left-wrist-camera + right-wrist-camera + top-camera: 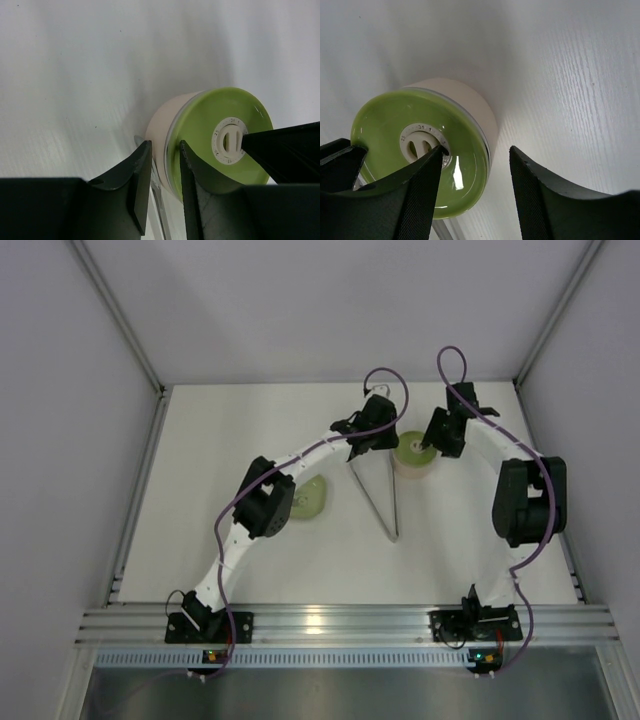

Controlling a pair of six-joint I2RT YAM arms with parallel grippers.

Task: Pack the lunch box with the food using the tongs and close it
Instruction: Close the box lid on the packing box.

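- The lunch box (pixel 414 469) stands upright on the table (pixel 240 440), beyond its centre, with the green lid (pixel 411 449) lying flat on top. Being round, it has no long axis to line up with.
- It sits between the two grippers, the left gripper (pixel 164 150) at its left side and the right gripper (pixel 475 155) at its right. Both are about equally near.
- Left gripper: the jaws are parted by a narrow gap, with nothing clamped between them. The lid's rim lies in line with that gap; contact cannot be told.
- Right gripper: the jaws are set wide and hold nothing. One finger (pixel 415 192) reaches over the lid to its white centre mark. The other hangs clear of the tin's side, over bare table.
- The tongs (pixel 394 510) lie on the table just on the near side of the box, apex toward the arm bases and open ends toward the box. The left arm is nearer to them.
- No food shows in any view. A light green plate (pixel 312 498) lies partly under the left arm.
- Judgement: the box looks closed. Any seating press goes straight down on the lid. Withdrawal should go outward from the rim, to avoid dragging the lid.
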